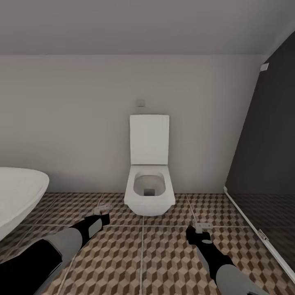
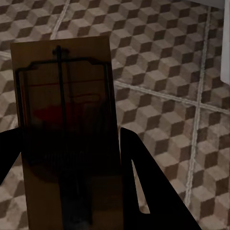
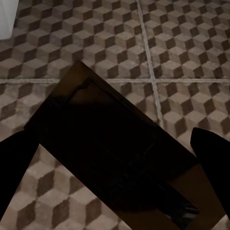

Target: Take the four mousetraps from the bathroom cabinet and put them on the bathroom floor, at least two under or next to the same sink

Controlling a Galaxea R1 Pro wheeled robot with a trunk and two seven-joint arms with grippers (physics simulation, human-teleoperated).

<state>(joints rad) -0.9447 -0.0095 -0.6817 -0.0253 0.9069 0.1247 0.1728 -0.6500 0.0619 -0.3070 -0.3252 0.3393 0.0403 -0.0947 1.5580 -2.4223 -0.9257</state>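
Observation:
My left gripper [image 1: 100,214] hangs low over the bathroom floor [image 1: 143,262], shut on a tan mousetrap [image 1: 102,208]. In the left wrist view this mousetrap [image 2: 64,120] stands lengthwise between the dark fingers [image 2: 143,182], its wire spring and red spot showing. My right gripper [image 1: 200,229] is shut on another mousetrap [image 1: 203,225]. In the right wrist view that mousetrap [image 3: 120,153] lies in shadow, slanted between the fingers [image 3: 211,148], above the cube-pattern tiles [image 3: 182,48]. The cabinet is out of view.
A white toilet [image 1: 149,180] stands against the back wall straight ahead. The rim of an oval white sink [image 1: 20,192] juts in from the left. A dark glass partition [image 1: 266,164] with a floor rail closes the right side. Open tiles lie between both arms.

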